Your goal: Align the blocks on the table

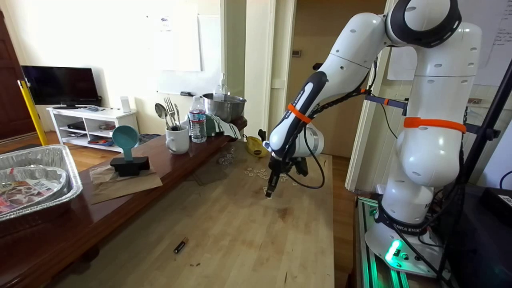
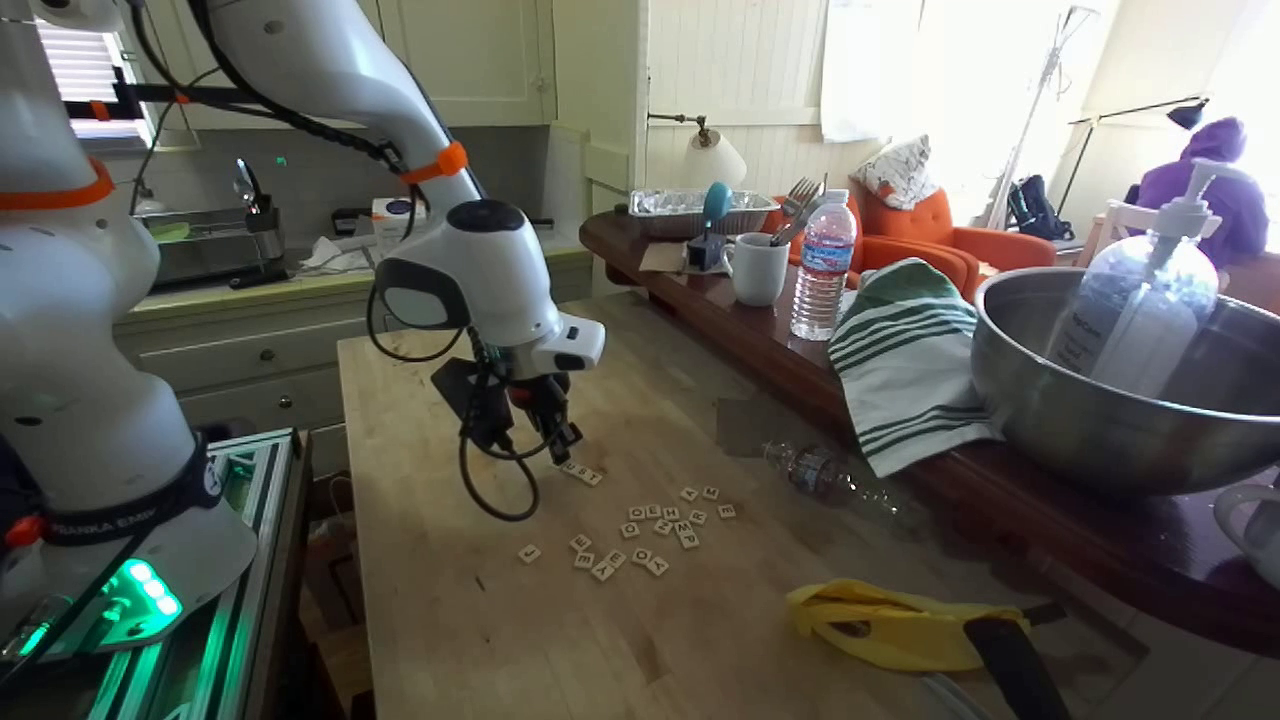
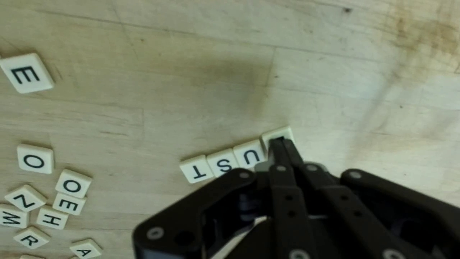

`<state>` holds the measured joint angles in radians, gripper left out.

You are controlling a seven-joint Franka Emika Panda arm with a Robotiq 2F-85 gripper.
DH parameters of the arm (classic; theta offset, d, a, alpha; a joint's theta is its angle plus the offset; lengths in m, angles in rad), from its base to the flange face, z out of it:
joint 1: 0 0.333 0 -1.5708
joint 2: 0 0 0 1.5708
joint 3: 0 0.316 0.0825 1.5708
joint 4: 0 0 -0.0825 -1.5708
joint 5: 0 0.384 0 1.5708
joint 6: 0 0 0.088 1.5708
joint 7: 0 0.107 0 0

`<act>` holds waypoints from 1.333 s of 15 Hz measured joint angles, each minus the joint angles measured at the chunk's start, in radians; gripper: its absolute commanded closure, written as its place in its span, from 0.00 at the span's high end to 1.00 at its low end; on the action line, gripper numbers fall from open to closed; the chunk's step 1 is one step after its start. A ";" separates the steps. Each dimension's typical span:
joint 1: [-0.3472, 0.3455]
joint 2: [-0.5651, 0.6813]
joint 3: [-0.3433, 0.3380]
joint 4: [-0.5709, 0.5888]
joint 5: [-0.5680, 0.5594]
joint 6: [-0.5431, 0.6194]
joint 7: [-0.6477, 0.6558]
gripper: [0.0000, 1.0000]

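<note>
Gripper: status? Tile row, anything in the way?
Gripper shut at end tile, contact unclear. T, S, U tiles roughly in line alongside. Gripper mostly hides end tile's letter.

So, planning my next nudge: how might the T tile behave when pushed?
The T tile lies flat and looks thin, so it should slide rather than tip. Square-edged, it seems unlikely to roll. With the S tile beside it, pushing that way may shift both.
</note>
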<state>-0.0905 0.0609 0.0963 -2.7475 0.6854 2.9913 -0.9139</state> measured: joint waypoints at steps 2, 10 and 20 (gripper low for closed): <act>0.000 0.002 0.001 0.000 0.012 0.007 -0.011 0.00; 0.000 0.002 0.004 0.001 0.055 0.011 -0.052 0.00; 0.000 -0.015 0.008 0.006 0.059 0.059 -0.083 0.31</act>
<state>-0.0900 0.0460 0.1040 -2.7414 0.7447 3.0504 -0.9968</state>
